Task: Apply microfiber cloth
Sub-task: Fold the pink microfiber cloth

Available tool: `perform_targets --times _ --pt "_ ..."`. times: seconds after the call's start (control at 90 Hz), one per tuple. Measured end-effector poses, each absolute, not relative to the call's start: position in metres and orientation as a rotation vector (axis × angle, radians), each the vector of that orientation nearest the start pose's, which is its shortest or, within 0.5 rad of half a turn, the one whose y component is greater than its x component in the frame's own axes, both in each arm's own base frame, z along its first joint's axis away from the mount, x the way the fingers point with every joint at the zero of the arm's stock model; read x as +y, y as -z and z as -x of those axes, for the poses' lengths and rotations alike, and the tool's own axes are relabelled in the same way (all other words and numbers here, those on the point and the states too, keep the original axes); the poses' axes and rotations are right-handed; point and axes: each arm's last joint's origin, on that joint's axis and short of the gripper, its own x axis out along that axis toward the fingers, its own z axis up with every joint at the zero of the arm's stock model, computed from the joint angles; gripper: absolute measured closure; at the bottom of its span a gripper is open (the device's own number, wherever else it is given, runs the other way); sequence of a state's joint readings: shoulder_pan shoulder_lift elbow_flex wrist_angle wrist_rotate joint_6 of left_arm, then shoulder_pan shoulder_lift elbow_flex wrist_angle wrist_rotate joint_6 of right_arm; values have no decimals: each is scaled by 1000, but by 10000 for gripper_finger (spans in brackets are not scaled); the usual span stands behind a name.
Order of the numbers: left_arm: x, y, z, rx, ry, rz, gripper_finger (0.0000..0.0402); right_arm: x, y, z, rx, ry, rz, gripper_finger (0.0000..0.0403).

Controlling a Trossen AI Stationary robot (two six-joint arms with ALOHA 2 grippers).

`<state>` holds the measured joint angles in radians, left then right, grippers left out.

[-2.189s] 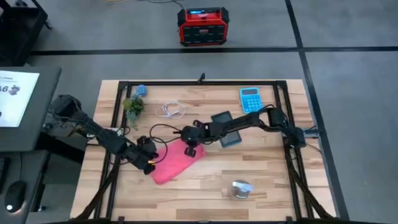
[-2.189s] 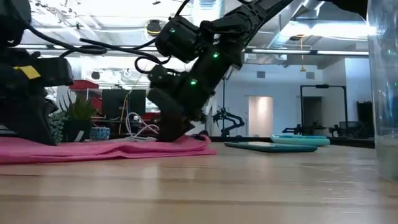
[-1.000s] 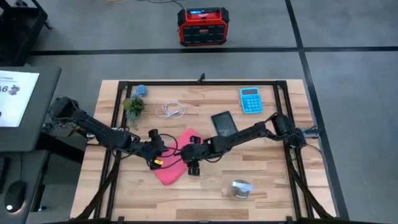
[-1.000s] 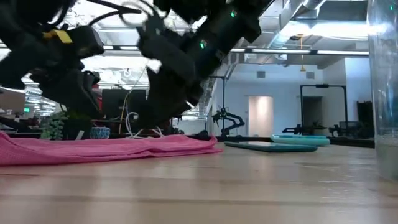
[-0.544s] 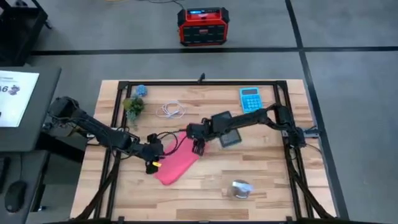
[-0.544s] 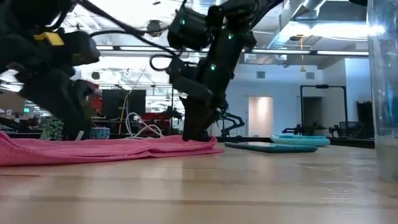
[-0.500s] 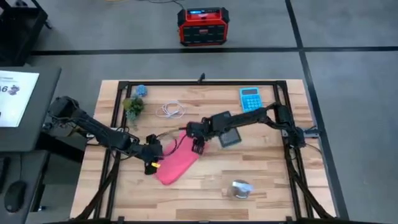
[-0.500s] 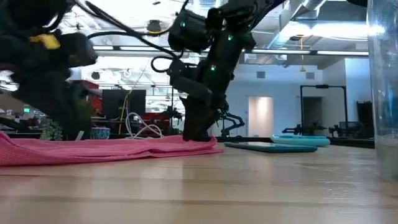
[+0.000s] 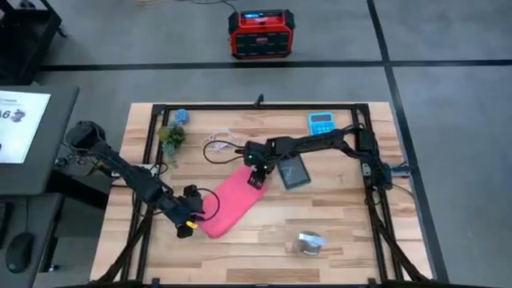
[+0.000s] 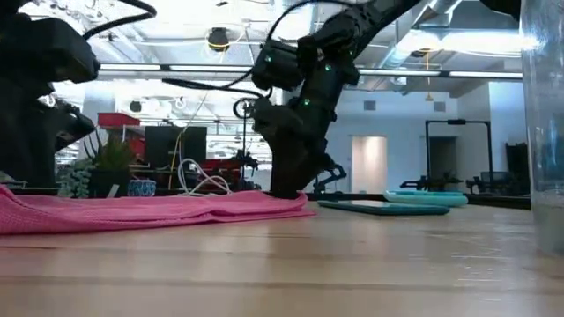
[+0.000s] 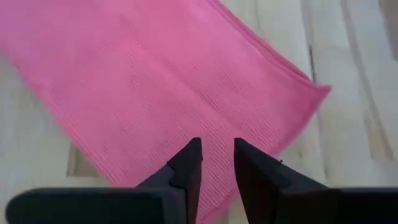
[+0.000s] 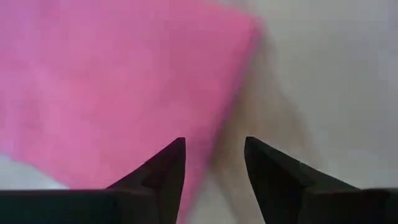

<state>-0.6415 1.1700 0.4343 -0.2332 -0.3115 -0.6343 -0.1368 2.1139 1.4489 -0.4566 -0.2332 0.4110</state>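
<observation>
Microfiber cloth [image 9: 226, 204]: lies flat on the table, just beside the dark phone [image 9: 293, 172].

Right gripper [image 9: 256, 179]: at the cloth's corner nearest the phone, fingers apart, holding nothing.

Left gripper [image 9: 192, 210]: at the cloth's far edge from the phone, fingers slightly parted, empty.

Step, as we judge it: cloth not yet on the phone. Next we must pinch the corner and draw it over the phone.
</observation>
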Motion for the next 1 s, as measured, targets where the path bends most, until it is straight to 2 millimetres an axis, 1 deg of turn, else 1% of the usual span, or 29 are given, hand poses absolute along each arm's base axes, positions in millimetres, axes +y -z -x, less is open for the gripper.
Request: perform_targets --times 0.133,0.267,0.389,0.478,0.656,0.867,0.911,1.0 --pt "-109 -142 -163 911 -1 99 330 -55 -123 -417 1076 151 -675 251" --pt "-111 -130 -167 954 -18 61 330 -53 -111 -411 1033 126 -720 251" --pt "-113 -121 -170 973 -31 46 330 -52 -109 -412 997 112 -744 252" --pt "-115 -117 -174 961 -32 42 330 -51 -109 -413 986 106 -742 260" --pt "-118 -112 -179 937 -34 9 330 -46 -109 -416 968 82 -717 304" --pt "-117 -111 -179 931 -55 26 330 -37 -108 -418 960 67 -650 388" --pt "-117 -111 -179 930 -55 27 330 -36 -109 -418 951 65 -646 396" --pt "-117 -111 -179 927 -60 27 330 -35 -116 -418 928 64 -637 397"
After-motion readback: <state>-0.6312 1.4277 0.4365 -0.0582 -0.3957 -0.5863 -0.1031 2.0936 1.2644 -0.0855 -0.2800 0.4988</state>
